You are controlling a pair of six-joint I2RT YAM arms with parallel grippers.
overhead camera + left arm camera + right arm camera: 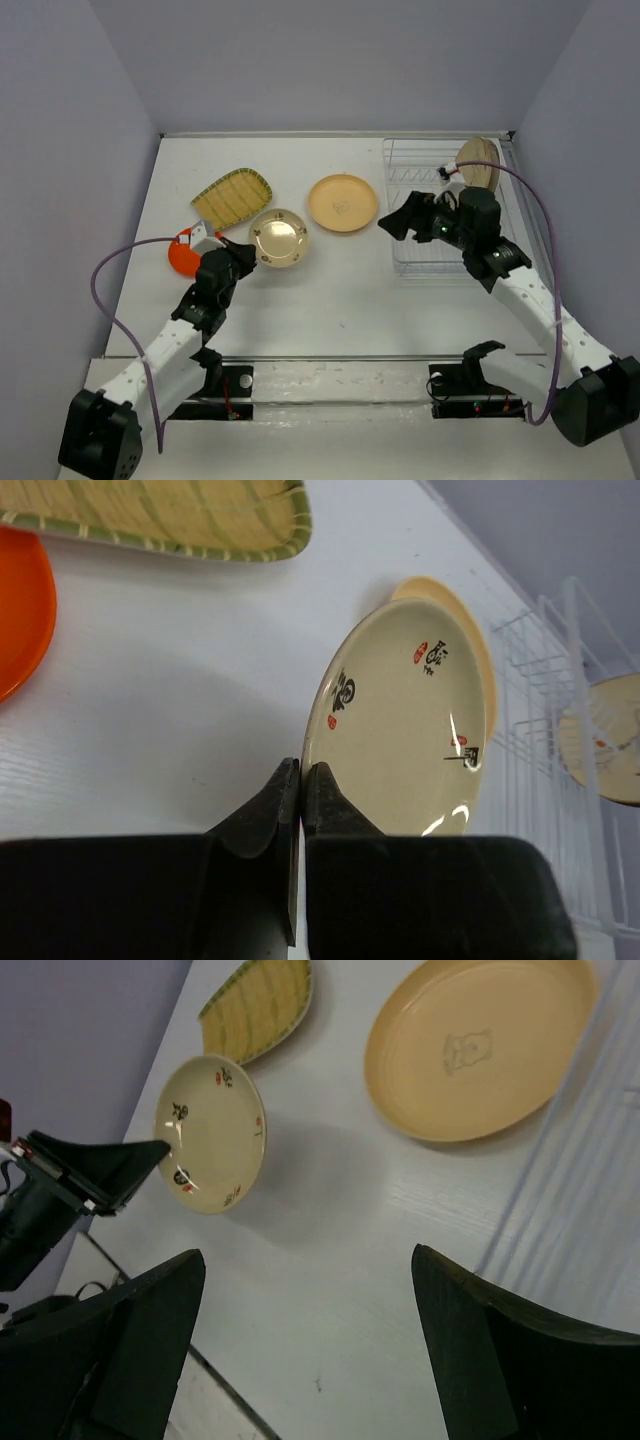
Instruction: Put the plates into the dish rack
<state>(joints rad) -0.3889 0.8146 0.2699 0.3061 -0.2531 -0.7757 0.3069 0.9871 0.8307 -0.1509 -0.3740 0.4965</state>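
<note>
My left gripper (302,772) (246,249) is shut on the near rim of the small beige floral plate (405,715) (279,238) (212,1130). That plate is tilted and casts a shadow on the table. Flat on the table lie the round orange-tan plate (343,202) (470,1045), the yellow-green woven-look plate (233,197) (160,515) and the small orange-red plate (183,257) (20,600). The white wire dish rack (410,160) (540,680) stands at the right, with two plates (480,162) (605,740) upright at its far end. My right gripper (308,1255) (400,222) is open and empty over the table by the rack's left side.
Grey walls close in the table on the left, back and right. The right arm (520,280) reaches across the rack's near end. A purple cable (105,290) loops beside the left arm.
</note>
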